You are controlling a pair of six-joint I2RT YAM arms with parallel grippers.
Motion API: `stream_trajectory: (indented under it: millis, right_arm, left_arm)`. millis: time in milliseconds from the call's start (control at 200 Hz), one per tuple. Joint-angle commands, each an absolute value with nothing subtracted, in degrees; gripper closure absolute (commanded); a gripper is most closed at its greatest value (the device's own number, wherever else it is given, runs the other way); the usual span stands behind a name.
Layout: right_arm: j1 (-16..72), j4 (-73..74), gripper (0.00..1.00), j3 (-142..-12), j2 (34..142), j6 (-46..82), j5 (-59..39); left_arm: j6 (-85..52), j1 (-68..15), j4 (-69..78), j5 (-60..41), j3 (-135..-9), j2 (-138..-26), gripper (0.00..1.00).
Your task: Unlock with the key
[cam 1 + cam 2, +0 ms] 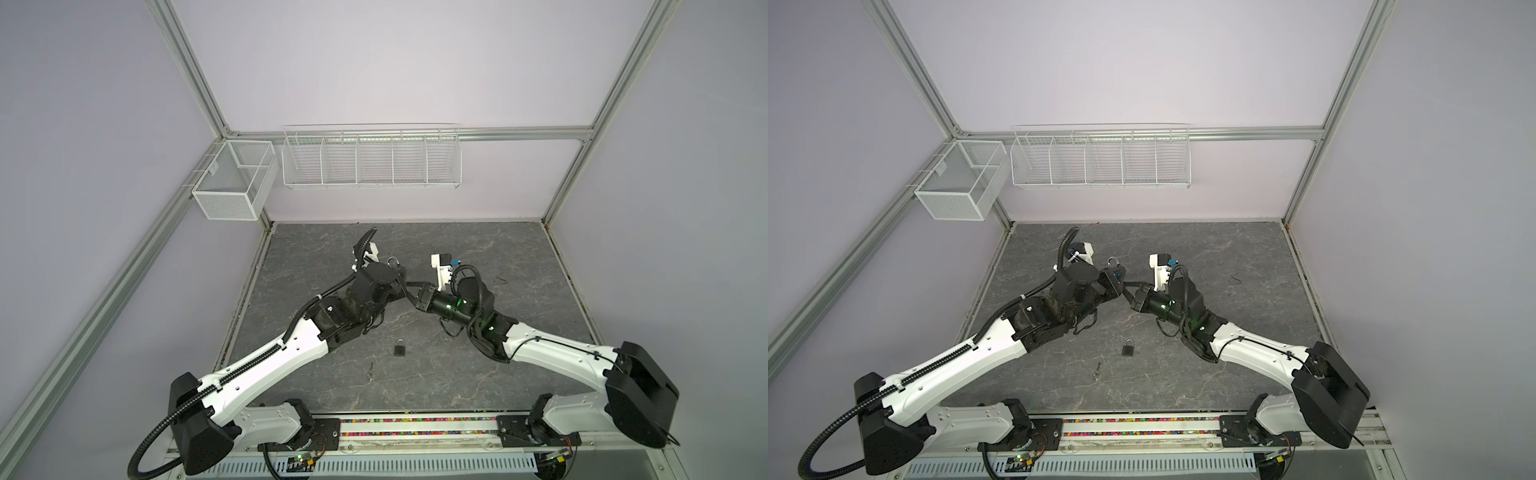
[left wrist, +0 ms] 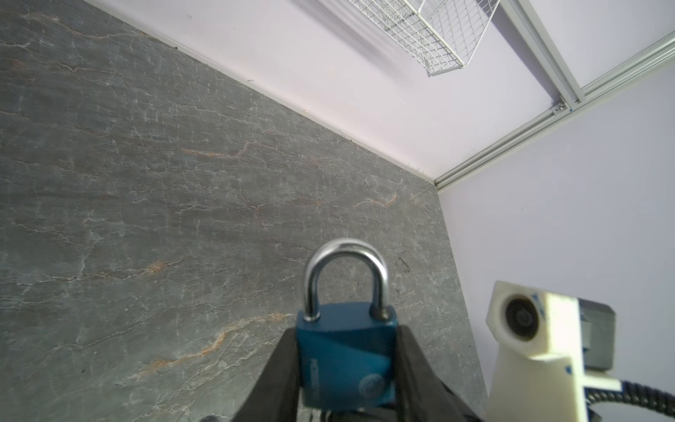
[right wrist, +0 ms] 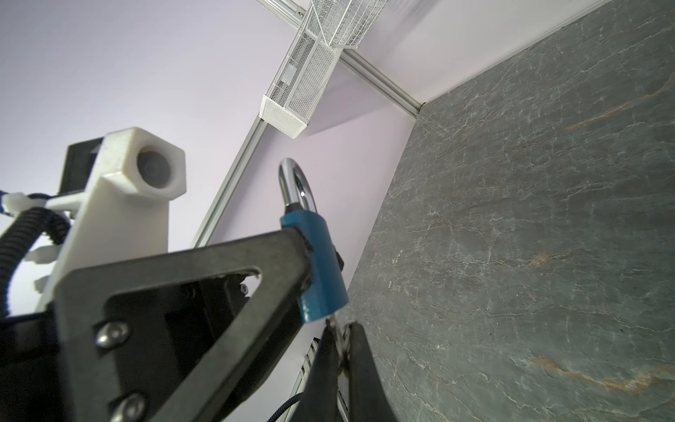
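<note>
A blue padlock [image 2: 347, 354] with a silver shackle [image 2: 347, 277] is held above the table, and my left gripper [image 2: 347, 330] is shut on its body, one finger on each side. Both shackle legs sit in the body. In both top views the padlock [image 1: 395, 262] [image 1: 1114, 262] shows at the left gripper's [image 1: 400, 275] [image 1: 1118, 277] tip. My right gripper [image 3: 341, 327] is shut on a small metal key [image 3: 336, 329], whose tip meets the padlock's [image 3: 317, 263] underside. In both top views the right gripper [image 1: 408, 286] [image 1: 1127, 285] touches the left one near mid-table.
A black padlock [image 1: 400, 348] [image 1: 1128, 347] stands on the grey slate table [image 1: 519, 257], with another small key [image 1: 370, 370] [image 1: 1097, 370] lying in front of it to the left. Two white wire baskets [image 1: 232, 178] [image 1: 370, 160] hang on the walls, one at the back and one on the left.
</note>
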State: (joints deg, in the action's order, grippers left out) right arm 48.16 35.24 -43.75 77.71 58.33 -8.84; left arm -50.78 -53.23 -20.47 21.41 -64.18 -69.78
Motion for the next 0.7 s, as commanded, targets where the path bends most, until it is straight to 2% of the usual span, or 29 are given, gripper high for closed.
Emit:
stream_trajectory:
  millis: [0, 695]
  right_arm:
    - [48.04, 40.87, 0.94, -45.87, 77.05, 60.25, -11.34]
    - [47.11, 48.23, 0.94, -45.2, 75.32, 66.04, -14.34]
  left_arm:
    - [-53.43, -53.54, -15.77, 14.97, -63.1, -68.41, 1.0]
    - [-56.1, -51.36, -5.13, 4.69, -55.27, -64.9, 1.0]
